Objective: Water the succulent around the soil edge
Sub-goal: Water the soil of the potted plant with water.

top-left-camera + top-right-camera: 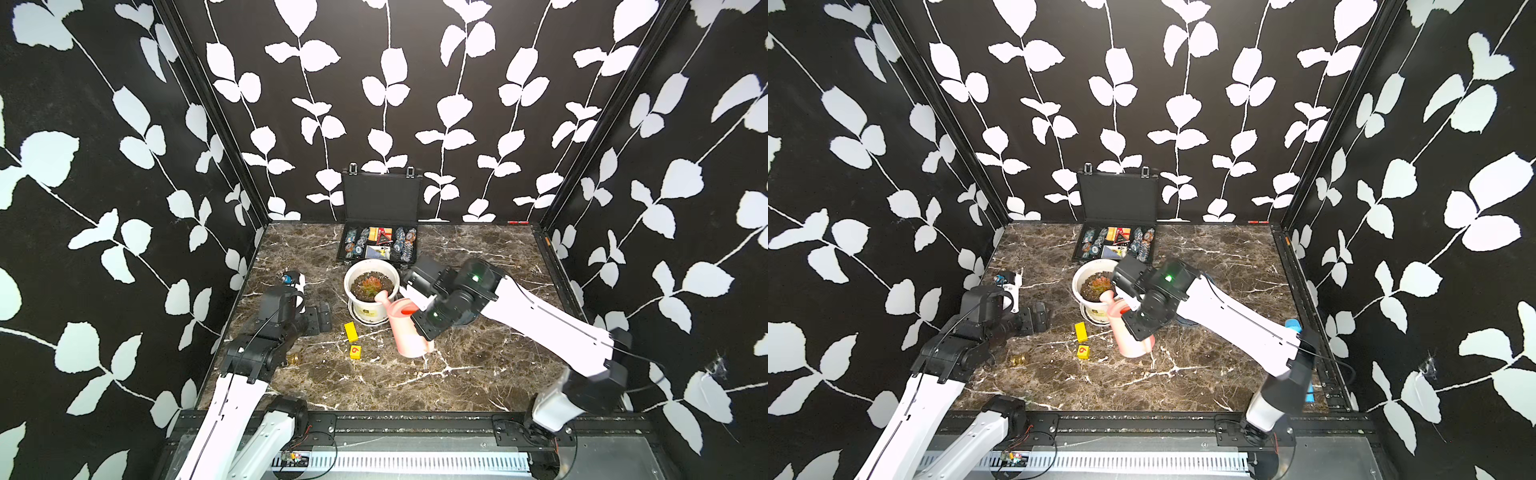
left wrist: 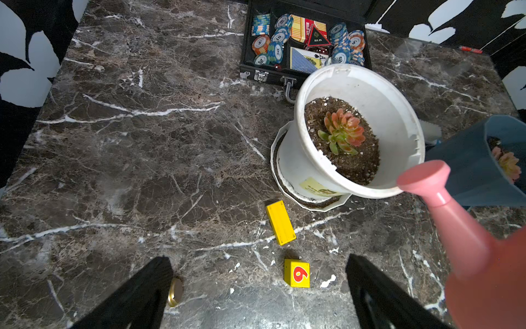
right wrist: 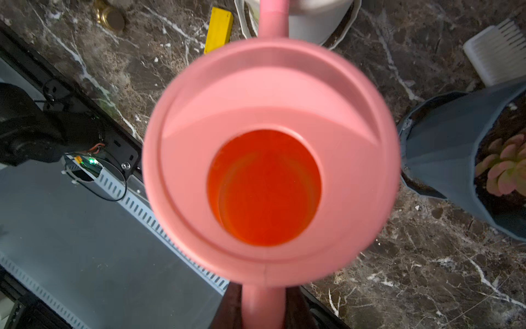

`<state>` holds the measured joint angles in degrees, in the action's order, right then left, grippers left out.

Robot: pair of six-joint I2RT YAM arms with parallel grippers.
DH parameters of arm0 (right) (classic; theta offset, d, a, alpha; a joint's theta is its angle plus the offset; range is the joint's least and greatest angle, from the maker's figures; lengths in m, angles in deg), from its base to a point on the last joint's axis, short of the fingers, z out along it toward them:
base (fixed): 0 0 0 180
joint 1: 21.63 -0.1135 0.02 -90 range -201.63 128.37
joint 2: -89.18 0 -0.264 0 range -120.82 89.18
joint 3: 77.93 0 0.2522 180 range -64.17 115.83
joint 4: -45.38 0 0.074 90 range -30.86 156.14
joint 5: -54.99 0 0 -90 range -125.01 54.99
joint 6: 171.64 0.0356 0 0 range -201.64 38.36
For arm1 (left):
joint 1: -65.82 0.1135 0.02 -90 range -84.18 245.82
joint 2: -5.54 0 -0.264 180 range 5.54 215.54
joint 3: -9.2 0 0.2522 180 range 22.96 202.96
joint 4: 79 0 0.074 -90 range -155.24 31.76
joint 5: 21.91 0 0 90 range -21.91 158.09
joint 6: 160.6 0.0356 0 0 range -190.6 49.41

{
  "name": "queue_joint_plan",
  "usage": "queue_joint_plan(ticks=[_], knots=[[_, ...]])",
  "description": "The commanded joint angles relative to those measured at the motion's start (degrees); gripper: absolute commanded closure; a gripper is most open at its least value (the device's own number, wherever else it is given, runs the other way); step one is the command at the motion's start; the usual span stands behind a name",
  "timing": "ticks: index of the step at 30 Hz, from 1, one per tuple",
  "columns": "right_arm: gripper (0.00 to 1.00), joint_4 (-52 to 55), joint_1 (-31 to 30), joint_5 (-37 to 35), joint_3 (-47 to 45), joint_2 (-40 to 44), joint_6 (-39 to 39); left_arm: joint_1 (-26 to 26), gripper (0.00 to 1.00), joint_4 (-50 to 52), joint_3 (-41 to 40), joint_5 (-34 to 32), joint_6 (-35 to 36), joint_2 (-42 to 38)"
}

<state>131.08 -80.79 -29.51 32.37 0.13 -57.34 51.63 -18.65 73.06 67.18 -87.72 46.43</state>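
Succulent [image 2: 343, 134] in white pot [image 2: 351, 67], toward the table's [image 2: 142, 142] far edge. My right gripper [image 3: 263, 310] clenches the watering can [image 1: 409, 332]; my left gripper [image 2: 259, 265] gapes empty. Risk: spout [image 2: 424, 178] overshooting the soil edge [image 2: 316, 114], drenching its leaves.

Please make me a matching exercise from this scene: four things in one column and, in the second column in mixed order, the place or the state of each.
Column A
1. pink watering can
2. succulent
3. yellow cube
4. black case

Column B
a. open, with its lid upright
b. lying on the table, showing a red digit
c. gripped by the right gripper, spout at the white pot
d. planted in dark soil

Pairs: 1-c, 2-d, 3-b, 4-a
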Motion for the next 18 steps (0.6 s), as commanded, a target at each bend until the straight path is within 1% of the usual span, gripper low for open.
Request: queue_joint_plan(ticks=[1, 11, 18], knots=[[1.00, -11.7, -0.5, -3.7, -6.0, 7.0, -1.0, 0.3, 0.01, -0.1, -0.1, 0.7, 0.0, 0.1], [1.00, -17.4, -0.5, -9.6, -18.8, 16.6, -3.4, 0.3, 0.01, -1.1, -0.5, 2.8, 1.1, -0.3], [1.00, -27.5, -0.6, -15.9, -32.7, 27.4, -7.4, 0.3, 0.01, -2.9, -1.5, 7.3, 2.7, -2.1]])
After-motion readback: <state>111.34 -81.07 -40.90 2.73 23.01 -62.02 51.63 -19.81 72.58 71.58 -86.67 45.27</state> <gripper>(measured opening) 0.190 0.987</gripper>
